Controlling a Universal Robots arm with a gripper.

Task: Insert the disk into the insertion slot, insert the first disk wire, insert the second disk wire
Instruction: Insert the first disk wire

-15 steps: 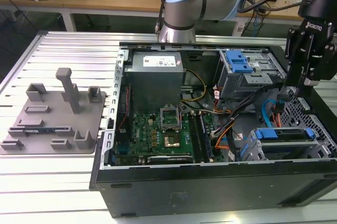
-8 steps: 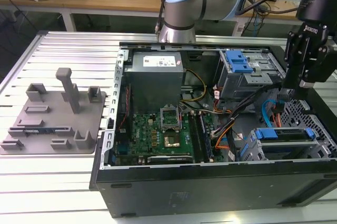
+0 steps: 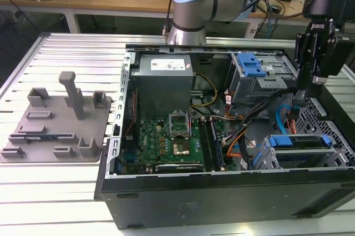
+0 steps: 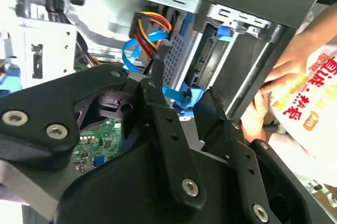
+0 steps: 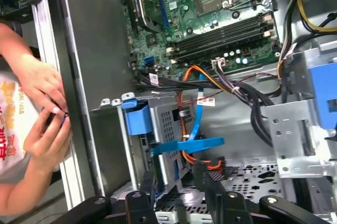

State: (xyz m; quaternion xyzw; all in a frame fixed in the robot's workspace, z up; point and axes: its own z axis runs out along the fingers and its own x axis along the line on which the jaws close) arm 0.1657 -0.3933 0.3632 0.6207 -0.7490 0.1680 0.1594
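The disk (image 3: 299, 141) sits in its blue frame inside the slot (image 3: 266, 155), the grey cage in the corner of the case (image 3: 222, 197) at the exterior view's right. From that I judge the first step done and the wires not yet in. My fingers (image 4: 181, 84) hang over that corner, spread apart, with nothing gripped that I can make out. A blue cable (image 5: 189, 145) crosses right by their tips. That is my main worry: the cable is flat and springy, so a grip on the ribbon rather than the plug would likely let it twist, and a crooked plug could jam or bend at the disk. Orange wires (image 5: 181, 103) and a thick black bundle (image 5: 247, 103) crowd the same gap, and a fingertip could hook one and tug it loose. Just beyond stands the other cage with the blue tab (image 3: 252, 66), close enough to knock. Farther in lie the circuit board (image 3: 172, 136) and the power supply (image 3: 163, 78), well apart from me. A person's hands (image 5: 42, 87) are busy just outside the case wall, so a wide swing would be risky. A grey tray (image 3: 55, 130) rests on the surface (image 3: 50, 191), far off.
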